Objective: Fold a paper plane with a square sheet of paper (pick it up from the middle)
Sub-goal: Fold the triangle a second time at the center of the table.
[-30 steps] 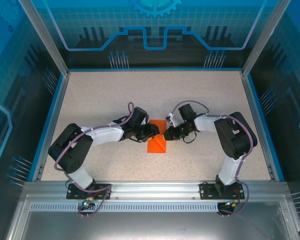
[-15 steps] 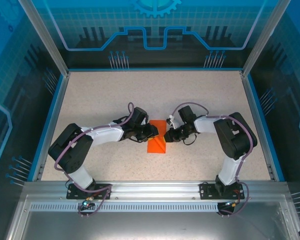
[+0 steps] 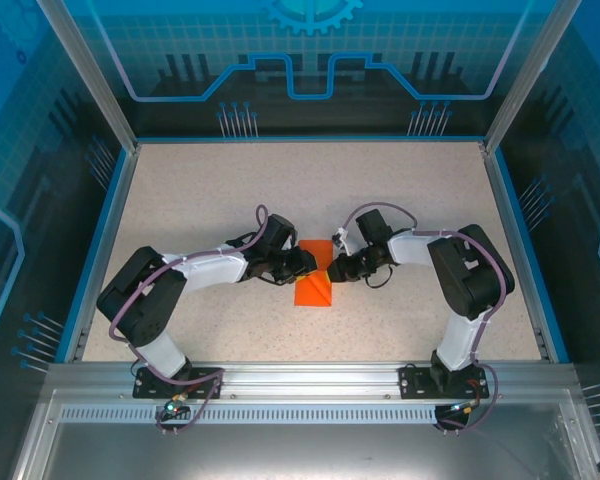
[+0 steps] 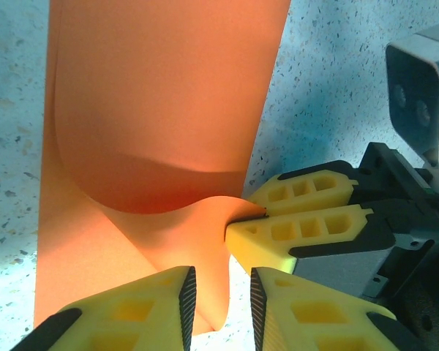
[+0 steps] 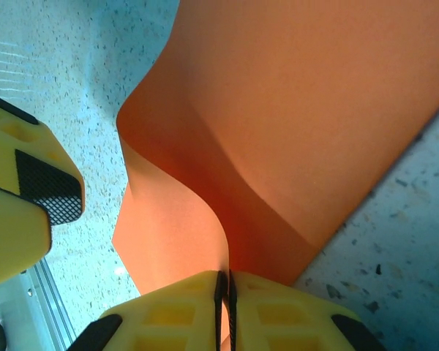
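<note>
The right tool (image 5: 224, 284) is clamped on a raised ridge of the square sheet of paper (image 5: 293, 110). The left tool (image 4: 221, 285) stands narrowly parted, with nothing in its gap. The wrist views show that smooth buckle. From above, the thin orange sheet looks flat in the middle of the speckled beige table (image 3: 180, 180). The yellow hollow-celled fingers (image 5: 14, 157) carry black gridded pads (image 5: 47, 189).

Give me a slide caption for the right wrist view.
Right pincer pinches a raised fold of the orange paper above the speckled table.
</note>
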`<state>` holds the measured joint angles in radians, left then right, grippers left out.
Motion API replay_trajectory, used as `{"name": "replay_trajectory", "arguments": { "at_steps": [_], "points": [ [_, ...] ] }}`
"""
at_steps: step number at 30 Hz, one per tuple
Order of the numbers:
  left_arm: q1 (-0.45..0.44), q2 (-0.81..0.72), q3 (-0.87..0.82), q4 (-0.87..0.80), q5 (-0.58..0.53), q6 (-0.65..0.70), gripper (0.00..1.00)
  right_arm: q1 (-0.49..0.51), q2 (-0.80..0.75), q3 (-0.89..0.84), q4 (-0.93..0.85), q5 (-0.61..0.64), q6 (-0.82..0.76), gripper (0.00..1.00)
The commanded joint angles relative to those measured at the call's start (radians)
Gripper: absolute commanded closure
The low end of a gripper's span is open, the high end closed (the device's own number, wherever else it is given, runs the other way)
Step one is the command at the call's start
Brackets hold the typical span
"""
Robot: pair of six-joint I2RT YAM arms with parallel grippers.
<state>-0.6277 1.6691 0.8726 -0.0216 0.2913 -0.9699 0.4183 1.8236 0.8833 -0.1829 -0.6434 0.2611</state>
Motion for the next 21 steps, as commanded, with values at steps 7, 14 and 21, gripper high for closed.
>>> {"name": "replay_trajectory", "arguments": {
  "at_steps": [7,14,21],
  "points": [
    [-0.007,0.017,0.014,-0.021,0.002,-0.003,0.71,0.007,0.004,0.028,-0.032,-0.006,-0.024,0.87],
    [-0.006,0.023,0.014,0.001,0.018,-0.015,0.74,0.007,0.012,0.023,-0.036,0.002,-0.026,0.87],
    [-0.006,0.058,-0.003,0.089,0.05,-0.055,0.81,0.007,0.013,0.023,-0.038,0.014,-0.027,0.87]
  ]
}}
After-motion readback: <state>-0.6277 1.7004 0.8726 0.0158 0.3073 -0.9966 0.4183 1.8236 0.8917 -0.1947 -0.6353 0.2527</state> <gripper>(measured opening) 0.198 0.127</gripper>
